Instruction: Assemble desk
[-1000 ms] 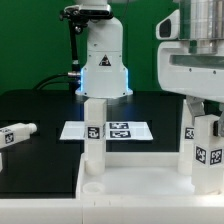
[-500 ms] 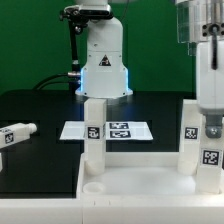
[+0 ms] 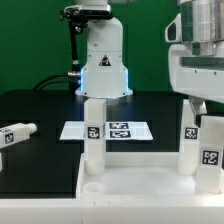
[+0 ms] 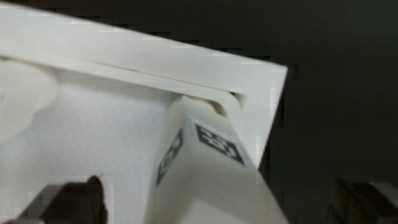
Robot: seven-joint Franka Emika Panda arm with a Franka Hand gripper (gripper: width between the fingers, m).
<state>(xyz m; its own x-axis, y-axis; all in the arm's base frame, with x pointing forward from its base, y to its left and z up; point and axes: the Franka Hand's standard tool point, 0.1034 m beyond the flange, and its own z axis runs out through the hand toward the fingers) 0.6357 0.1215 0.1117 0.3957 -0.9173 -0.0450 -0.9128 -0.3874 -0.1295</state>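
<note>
The desk's white tabletop (image 3: 140,180) lies flat at the front. Three white tagged legs stand upright on it: one on the exterior view's left (image 3: 95,135), one at the right rear (image 3: 187,140) and one at the right front (image 3: 209,160). A round socket (image 3: 92,184) shows in the near left corner. My gripper (image 3: 203,110) hangs over the right front leg. In the wrist view this leg (image 4: 214,160) rises between my dark fingertips (image 4: 71,200), which stand apart from it on both sides. The gripper (image 4: 217,205) is open.
A fourth leg (image 3: 16,133) lies loose on the black table at the exterior view's left. The marker board (image 3: 115,130) lies flat behind the tabletop, in front of the arm's base (image 3: 103,60). A green wall closes the back.
The jaws have opened off the right front leg, which stays standing upright. The hand has turned back to face the camera broadside above it.
</note>
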